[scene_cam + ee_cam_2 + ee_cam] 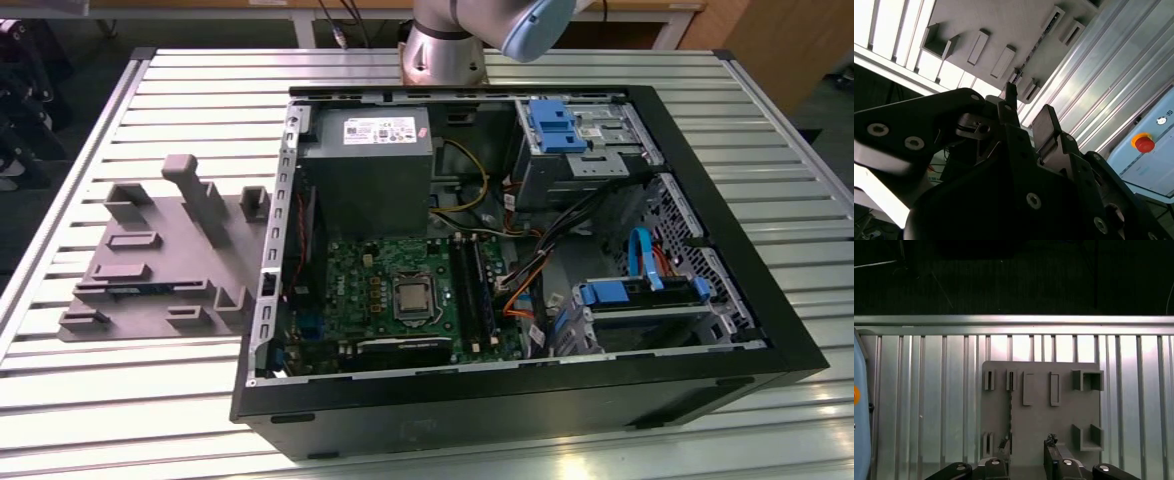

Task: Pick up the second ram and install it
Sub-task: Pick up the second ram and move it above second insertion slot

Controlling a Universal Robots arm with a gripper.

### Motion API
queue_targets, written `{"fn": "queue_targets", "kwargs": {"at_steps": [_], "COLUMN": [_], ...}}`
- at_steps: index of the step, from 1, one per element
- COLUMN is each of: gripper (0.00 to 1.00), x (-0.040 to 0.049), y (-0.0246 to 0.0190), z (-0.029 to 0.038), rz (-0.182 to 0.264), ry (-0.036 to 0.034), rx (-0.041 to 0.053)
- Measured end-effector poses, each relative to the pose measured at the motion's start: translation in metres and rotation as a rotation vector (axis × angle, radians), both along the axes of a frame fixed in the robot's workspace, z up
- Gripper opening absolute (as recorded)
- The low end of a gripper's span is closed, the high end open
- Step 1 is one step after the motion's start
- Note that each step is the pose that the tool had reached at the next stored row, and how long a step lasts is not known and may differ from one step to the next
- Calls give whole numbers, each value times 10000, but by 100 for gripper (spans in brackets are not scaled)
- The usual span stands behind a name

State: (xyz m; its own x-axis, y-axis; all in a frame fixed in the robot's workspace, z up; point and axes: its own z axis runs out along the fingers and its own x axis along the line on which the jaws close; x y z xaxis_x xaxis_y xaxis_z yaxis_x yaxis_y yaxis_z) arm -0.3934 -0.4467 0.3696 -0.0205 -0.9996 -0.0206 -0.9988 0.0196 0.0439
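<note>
Grey fixture (1039,420) holds the ram (1010,410) on edge, the end effector (1027,444) hovering open and empty near it: the pick-up approach, which calls for straddling that thin edge squarely.

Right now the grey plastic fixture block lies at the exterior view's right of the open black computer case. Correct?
Wrong side: the exterior view shows the grey plastic fixture block at the exterior view's left of the open black computer case.

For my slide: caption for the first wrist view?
Gripper above the grey fixture block, where the second ram stands on edge.
</note>
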Motion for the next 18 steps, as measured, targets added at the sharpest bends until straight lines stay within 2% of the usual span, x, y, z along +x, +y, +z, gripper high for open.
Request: {"fn": "queue_targets", "kwargs": {"at_steps": [12, 14, 18], "gripper": [40, 40, 40], "x": [0, 0, 0], "y": [0, 0, 0], "z": [-15, -100, -106], "rz": [0, 0, 0], "ry": [0, 0, 0], "rx": [0, 0, -1]}}
